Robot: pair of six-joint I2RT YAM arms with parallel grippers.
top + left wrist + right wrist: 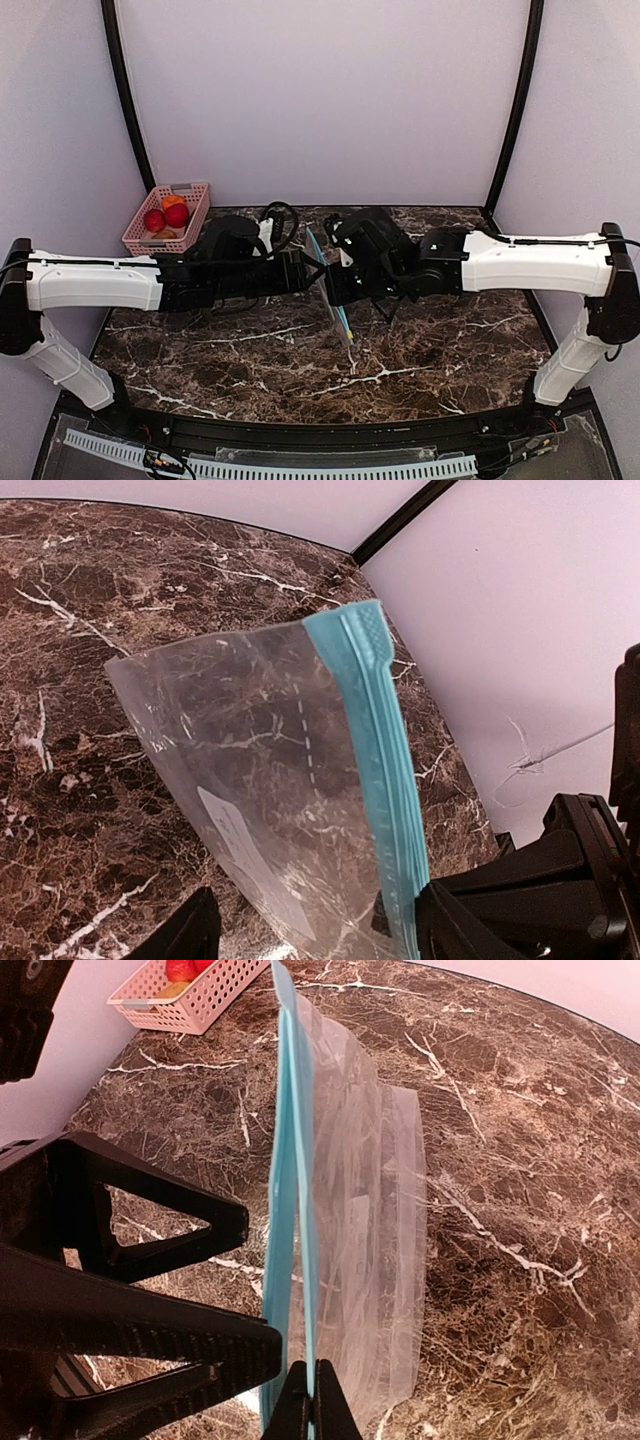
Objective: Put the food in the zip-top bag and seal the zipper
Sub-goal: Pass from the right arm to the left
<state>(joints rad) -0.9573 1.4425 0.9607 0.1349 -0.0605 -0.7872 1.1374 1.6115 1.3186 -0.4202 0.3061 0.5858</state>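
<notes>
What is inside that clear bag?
Nothing visible: through the zip-top bag only the marble table shows. The food sits in the pink basket. A corner is covered by the right claw.

The zip-top bag [230, 740] is clear, with a teal-blue zipper [375, 750], 1 white label [232, 832] and a white dashed line [305, 750]. The counter [450, 335] is dark brown marble, veined white. The slotted basket [197, 212] is pink; the food [177, 214] is red and orange.
</notes>
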